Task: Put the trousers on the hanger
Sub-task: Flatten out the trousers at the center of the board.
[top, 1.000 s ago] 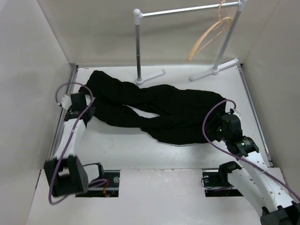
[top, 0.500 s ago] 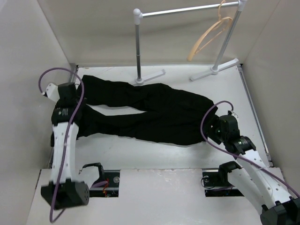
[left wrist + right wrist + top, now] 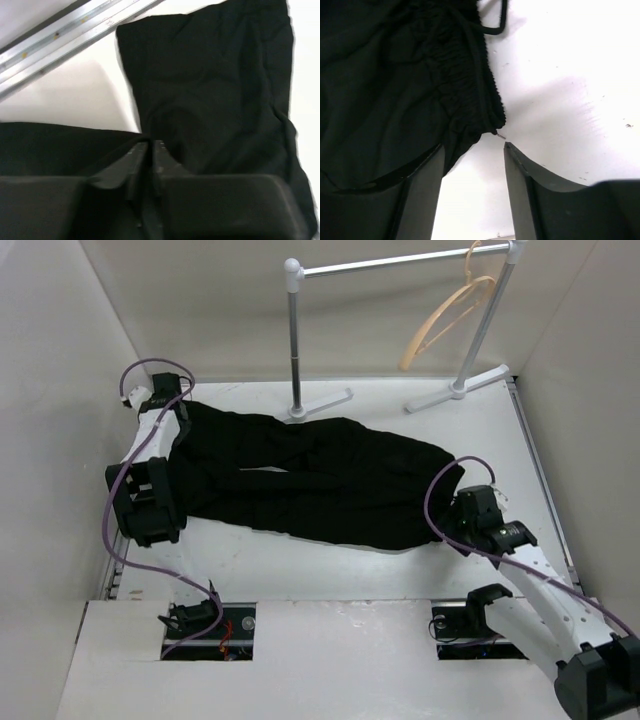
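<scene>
Trousers [image 3: 330,485], soft matte black fabric, lie stretched lengthwise on the white counter [image 3: 330,560], with the gathered waistband [image 3: 470,95] at the right. The left pincer [image 3: 150,147] is clamped on fabric at the leg end. The right pincer [image 3: 472,150] stands apart beside the waistband. The step appears to be straightening. The next move likely calls for a waistband grip, then a lift toward the curved wooden hanger [image 3: 445,320].

One pair of trousers [image 3: 340,480]; one hanger [image 3: 421,335]; one rail stand [image 3: 294,340]; two arms [image 3: 540,585].

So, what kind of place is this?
Probably a lab test cell: plain white walls box in the table, two robot arms are bolted at its near edge, and a rail stand holds one hanger.
</scene>
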Controlling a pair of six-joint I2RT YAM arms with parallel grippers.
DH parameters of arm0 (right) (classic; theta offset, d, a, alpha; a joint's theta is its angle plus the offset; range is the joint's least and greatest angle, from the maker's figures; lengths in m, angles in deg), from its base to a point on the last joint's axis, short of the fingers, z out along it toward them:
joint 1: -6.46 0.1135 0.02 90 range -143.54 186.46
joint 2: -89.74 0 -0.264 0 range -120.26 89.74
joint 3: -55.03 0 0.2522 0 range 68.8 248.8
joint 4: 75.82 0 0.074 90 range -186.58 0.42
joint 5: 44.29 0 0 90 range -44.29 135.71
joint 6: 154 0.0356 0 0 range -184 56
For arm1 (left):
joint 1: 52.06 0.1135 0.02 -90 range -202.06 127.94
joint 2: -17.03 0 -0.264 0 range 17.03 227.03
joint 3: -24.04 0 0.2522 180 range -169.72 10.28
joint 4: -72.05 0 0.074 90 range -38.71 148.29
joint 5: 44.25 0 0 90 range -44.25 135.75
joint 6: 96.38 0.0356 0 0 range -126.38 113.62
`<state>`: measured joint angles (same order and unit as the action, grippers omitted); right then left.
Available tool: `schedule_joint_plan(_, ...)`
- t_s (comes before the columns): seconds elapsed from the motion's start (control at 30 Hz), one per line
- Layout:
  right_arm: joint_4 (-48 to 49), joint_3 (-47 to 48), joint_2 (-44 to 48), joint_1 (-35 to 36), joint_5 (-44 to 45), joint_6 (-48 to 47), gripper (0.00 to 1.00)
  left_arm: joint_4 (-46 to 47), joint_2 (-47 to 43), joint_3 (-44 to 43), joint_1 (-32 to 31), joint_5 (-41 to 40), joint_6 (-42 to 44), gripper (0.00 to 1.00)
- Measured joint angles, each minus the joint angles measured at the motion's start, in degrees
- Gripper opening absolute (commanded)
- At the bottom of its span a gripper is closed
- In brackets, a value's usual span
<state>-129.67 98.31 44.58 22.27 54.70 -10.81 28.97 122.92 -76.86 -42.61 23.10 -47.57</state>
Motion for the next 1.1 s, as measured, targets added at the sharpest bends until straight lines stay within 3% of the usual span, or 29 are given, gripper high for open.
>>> schedule_joint_plan(0.07, 0.3, 0.0, -1.9, 0.0, 0.0, 1.0, 0.65, 0.6, 2.6, -0.7, -0.1, -0.4, 0.7, 0.42)
schedule_joint_plan(0.17, 1.6, -0.2, -5.9, 0.0, 0.0, 1.7, 0.65, 0.4, 3.0, -0.8, -0.4, -0.8, 1.2, 0.56)
schedule_joint_plan(0.27, 3.9, -0.2, -11.0, 0.0, -0.2, 2.1, 0.53, 1.7, -0.3, 1.3, -0.9, -0.9, 1.2, 0.59)
schedule_joint_plan(0.4, 7.7, -0.2, -17.4, -1.8, -1.4, 2.5, 0.11, 4.3, -14.0, 13.9, -2.4, -0.2, 0.2, 0.6)
schedule_joint_plan(0.57, 7.7, 0.9, -16.5, -9.1, -0.4, 2.9, 0.06, 4.5, -31.8, 29.1, -3.2, 3.1, -2.1, 0.59)
schedule_joint_plan(0.67, 5.7, 3.3, -13.1, -16.2, 2.6, 2.4, 0.13, 2.5, -38.0, 35.8, -0.7, 5.3, -3.2, 0.59)
schedule_joint_plan(0.7, 5.6, 4.6, -12.6, -18.7, 3.6, 2.2, 0.23, 1.5, -39.3, 37.5, 0.0, 5.6, -3.5, 0.59)
schedule_joint_plan(0.77, 6.0, 7.3, -13.3, -21.8, 5.6, 2.0, 0.54, -0.5, -41.3, 40.0, 0.8, 5.9, -3.9, 0.59)
schedule_joint_plan(0.8, 6.2, 8.6, -14.2, -22.2, 6.3, 1.9, 0.64, -1.7, -41.9, 40.9, 0.9, 6.4, -4.0, 0.58)
schedule_joint_plan(0.87, 7.0, 11.0, -16.7, -21.6, 7.1, 0.9, 0.75, -3.5, -43.0, 42.0, 1.2, 7.7, -4.1, 0.56)
schedule_joint_plan(0.97, 8.0, 11.5, -16.8, -18.6, 7.8, -0.5, 0.78, -5.4, -45.2, 43.0, -0.2, 8.7, -3.7, 0.52)
schedule_joint_plan(1.1, 8.2, 9.2, -9.3, -15.1, 8.6, -2.9, 0.74, -6.7, -47.3, 43.1, -9.3, 7.9, -1.9, 0.56)
